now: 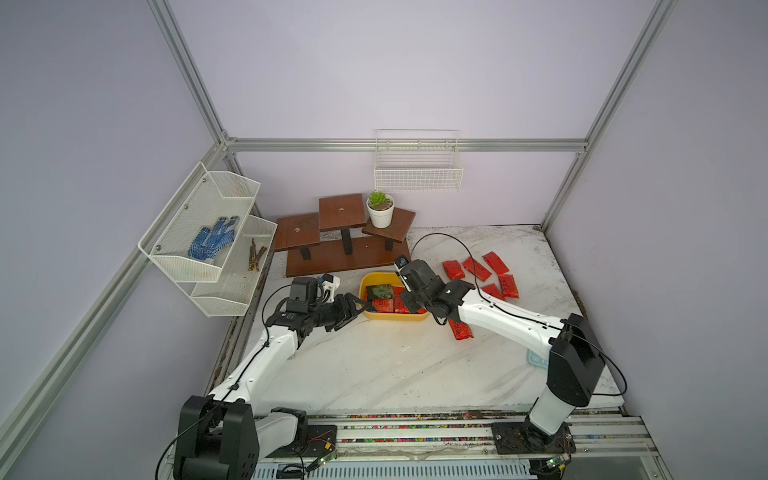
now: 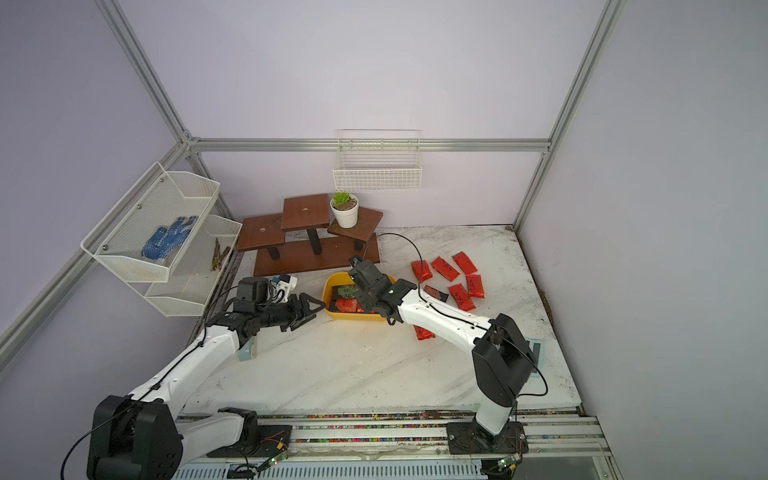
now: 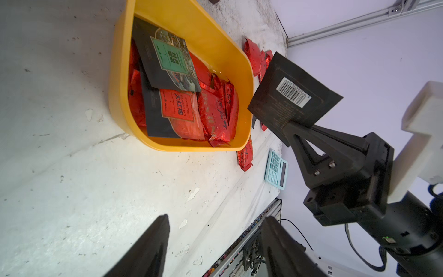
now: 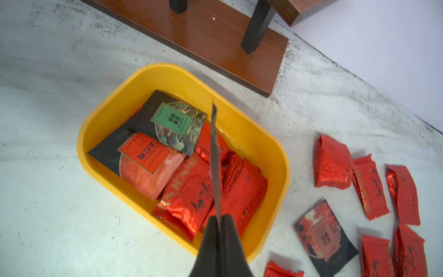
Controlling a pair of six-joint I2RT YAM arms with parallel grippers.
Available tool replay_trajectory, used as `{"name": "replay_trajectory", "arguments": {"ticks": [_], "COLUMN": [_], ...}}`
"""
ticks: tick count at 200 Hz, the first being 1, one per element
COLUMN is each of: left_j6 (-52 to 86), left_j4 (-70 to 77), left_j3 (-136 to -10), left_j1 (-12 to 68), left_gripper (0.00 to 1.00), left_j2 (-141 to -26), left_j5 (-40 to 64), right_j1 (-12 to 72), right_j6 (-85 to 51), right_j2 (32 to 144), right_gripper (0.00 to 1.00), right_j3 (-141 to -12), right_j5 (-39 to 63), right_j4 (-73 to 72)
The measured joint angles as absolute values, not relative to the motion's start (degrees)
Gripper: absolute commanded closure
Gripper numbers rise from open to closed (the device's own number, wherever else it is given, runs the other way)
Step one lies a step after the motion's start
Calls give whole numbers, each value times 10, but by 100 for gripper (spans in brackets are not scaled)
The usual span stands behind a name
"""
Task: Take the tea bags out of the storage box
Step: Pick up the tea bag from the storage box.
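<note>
In both top views: roughly half done, I judge. Red tea bags (image 1: 476, 268) lie loose toward the tabletop (image 1: 374, 374) right edge, with one more near the front right corner of the storage box (image 1: 395, 318). The box sits mid-tabletop toward the far edge, part full. My left fingers (image 1: 352, 300) hover spread and empty just beside its left wall.

Left wrist: my right fingers (image 3: 311, 144) pinch a black sachet (image 3: 294, 96) by its edge, held up over the box's right side. Two black sachets plus red pouches are left inside.

Right wrist: fingers closed on that sachet, seen edge-on over the box.
</note>
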State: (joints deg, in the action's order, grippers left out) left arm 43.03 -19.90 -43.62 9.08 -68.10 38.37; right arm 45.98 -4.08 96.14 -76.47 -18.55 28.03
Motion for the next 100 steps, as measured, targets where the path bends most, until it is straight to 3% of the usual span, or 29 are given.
{"name": "replay_trajectory", "arguments": {"ticks": [63,100], "left_j6": [444,452], "left_j4": [-206,-206], "left_j3": [-436,-436], "left_j1": [152,163], "left_gripper": [35,35], "left_j2": [-671,-666], "left_j5": [343,329], "right_j1": [402,385], "right_j6": [-139,-194], "right_j2": [751,694], "right_gripper": [100,100], "right_j3": [-575,-493], "right_j5": [-87,-17], "right_j4": [279,271]}}
